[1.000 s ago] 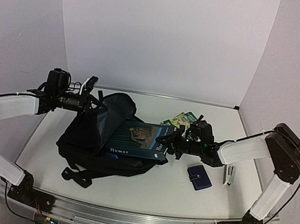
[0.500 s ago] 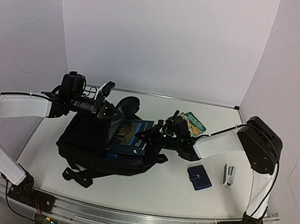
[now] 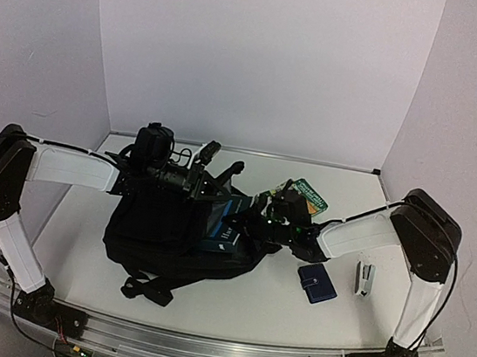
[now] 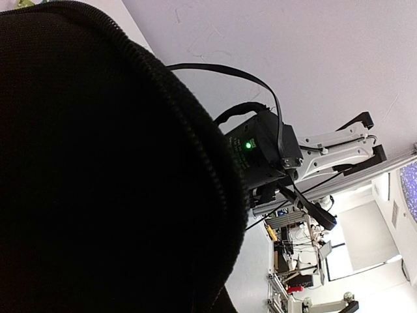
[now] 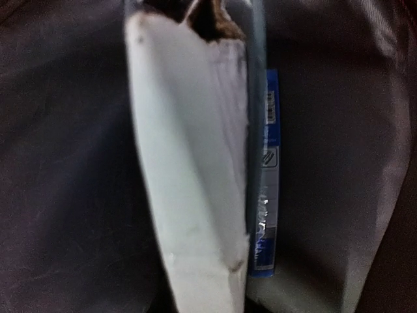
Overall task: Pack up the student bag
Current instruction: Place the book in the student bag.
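The student bag [image 4: 98,163] is coarse black woven cloth, totally matt, with a ribbed zipper [image 4: 208,130] running along its edge. Inside, the lining [image 5: 65,163] is a smoother grey fabric with a faint sheen. The book [image 5: 189,169] has matt white paper page edges, a bit rough, and a glossy blue cover. From overhead the table [image 3: 274,311] looks smooth matt white. The rail [image 3: 216,350] along the bottom is bare brushed metal, and the arm shells [image 3: 68,167] are smooth white plastic.
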`<state>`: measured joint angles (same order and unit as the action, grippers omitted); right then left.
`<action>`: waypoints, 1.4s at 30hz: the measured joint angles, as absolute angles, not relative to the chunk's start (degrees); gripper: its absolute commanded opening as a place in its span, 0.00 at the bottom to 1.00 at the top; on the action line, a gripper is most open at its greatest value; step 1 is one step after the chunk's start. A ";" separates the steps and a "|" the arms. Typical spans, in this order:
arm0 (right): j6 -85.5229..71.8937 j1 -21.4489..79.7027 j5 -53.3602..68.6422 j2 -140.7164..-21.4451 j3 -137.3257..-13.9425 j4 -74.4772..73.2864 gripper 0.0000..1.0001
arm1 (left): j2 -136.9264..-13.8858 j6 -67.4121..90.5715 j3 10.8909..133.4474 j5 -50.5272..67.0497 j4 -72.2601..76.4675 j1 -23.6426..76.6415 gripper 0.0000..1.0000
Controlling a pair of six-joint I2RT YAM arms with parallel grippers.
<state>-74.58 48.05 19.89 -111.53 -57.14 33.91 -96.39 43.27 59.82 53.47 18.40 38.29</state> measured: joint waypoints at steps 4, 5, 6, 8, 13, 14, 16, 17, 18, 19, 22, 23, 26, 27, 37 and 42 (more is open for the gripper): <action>-74.28 48.05 18.98 -108.01 -53.44 33.32 0.14 | -97.74 43.51 61.32 52.68 19.16 40.21 0.00; -74.05 48.05 18.80 -107.27 -52.82 33.03 0.15 | -97.91 43.53 61.58 52.59 19.14 40.61 0.00; -73.71 48.08 18.63 -106.63 -52.37 32.54 0.17 | -97.93 43.50 61.63 52.37 19.13 40.87 0.00; -72.81 48.21 18.27 -106.01 -52.33 31.43 0.18 | -97.93 43.39 61.63 51.84 19.09 41.25 0.00; -69.95 48.29 17.74 -106.10 -54.77 27.41 0.20 | -95.01 41.28 59.95 46.80 16.41 41.32 0.00; -69.32 48.29 17.74 -106.36 -55.92 26.31 0.22 | -93.64 40.80 59.09 45.55 15.63 41.32 0.00; -68.10 48.31 17.63 -107.39 -58.41 24.58 0.23 | -89.53 40.05 56.87 41.49 13.59 41.34 0.00; -67.39 48.38 17.58 -108.15 -59.67 23.87 0.24 | -87.40 39.79 55.66 39.15 12.69 41.33 0.00; -66.83 48.51 17.56 -108.88 -60.69 23.33 0.25 | -85.21 39.54 54.42 36.78 11.57 41.26 0.00; -66.33 48.58 17.53 -109.62 -61.55 22.92 0.26 | -83.35 39.39 53.40 34.75 10.42 41.14 0.00; -64.98 48.68 17.35 -112.18 -64.02 22.03 0.31 | -79.40 39.52 50.44 29.87 7.94 40.34 0.00; -64.45 48.74 17.27 -113.04 -64.83 21.66 0.33 | -78.40 39.69 49.25 28.80 7.56 39.99 0.00; -63.46 49.06 17.17 -115.50 -66.83 20.77 0.40 | -76.68 40.49 46.46 26.59 5.76 39.03 0.00; -62.95 49.14 17.17 -116.25 -67.44 20.29 0.43 | -76.58 40.53 45.97 26.21 5.35 38.81 0.00; -56.05 50.33 10.00 -116.92 -69.98 10.81 0.69 | -76.28 40.56 45.47 24.41 2.12 38.42 0.00; -53.05 50.65 5.02 -114.45 -70.11 5.03 0.67 | -75.38 40.55 45.47 23.73 0.35 37.52 0.00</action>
<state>-53.05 50.65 5.02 -114.45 -70.11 5.03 -75.38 40.55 45.47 23.73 0.35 37.52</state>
